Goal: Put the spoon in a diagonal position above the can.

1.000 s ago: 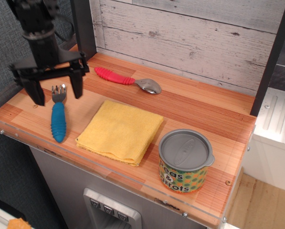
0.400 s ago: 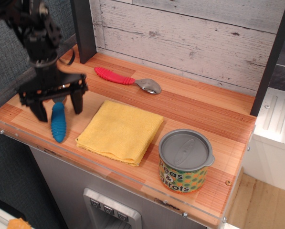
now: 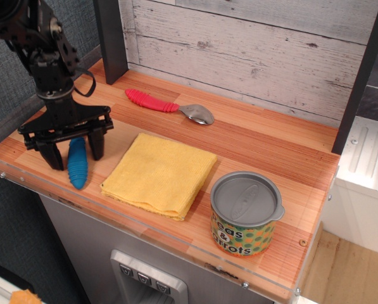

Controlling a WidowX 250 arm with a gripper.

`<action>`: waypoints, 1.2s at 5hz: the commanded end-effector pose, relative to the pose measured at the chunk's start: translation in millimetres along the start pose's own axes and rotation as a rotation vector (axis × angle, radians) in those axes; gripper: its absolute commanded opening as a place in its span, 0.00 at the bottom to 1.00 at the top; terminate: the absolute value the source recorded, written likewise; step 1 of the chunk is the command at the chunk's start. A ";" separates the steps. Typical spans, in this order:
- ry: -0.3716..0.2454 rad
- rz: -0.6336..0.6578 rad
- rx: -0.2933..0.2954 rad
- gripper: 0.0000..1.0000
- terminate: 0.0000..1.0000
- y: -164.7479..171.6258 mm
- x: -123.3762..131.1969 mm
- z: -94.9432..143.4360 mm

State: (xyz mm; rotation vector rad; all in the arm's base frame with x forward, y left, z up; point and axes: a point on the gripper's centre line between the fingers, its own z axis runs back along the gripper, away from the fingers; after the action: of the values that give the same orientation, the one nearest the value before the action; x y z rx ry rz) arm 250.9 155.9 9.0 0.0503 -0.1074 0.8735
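The fork (image 3: 78,166) lies on the wooden counter at the front left. Only its ribbed blue handle shows; its metal head is hidden behind the gripper. My gripper (image 3: 75,155) is low over the handle, jaws open, one black finger (image 3: 52,155) on each side of it. The fingers stand close to the handle but are not closed on it. The can (image 3: 245,214), with its grey lid and green dotted "peas & carrots" label, stands at the front right, far from the gripper.
A folded yellow cloth (image 3: 160,173) lies between the fork and the can. A red-handled metal spoon (image 3: 168,106) lies near the back wall. A dark post (image 3: 111,38) stands at the back left. The counter's front edge (image 3: 43,185) is close to the gripper.
My gripper has come down from above the fork's head to straddle the blue handle, jaws narrowing a little. The fork has not moved.
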 end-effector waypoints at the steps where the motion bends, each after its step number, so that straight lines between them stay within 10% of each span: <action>1: -0.046 -0.025 -0.019 0.00 0.00 5.6 2.6 13.3; 6: -0.028 -0.097 -0.146 0.00 0.00 -79.1 -33.3 107.1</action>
State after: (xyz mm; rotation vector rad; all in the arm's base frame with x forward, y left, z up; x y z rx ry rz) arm 285.7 65.6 93.4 -0.0593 -0.1319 0.7697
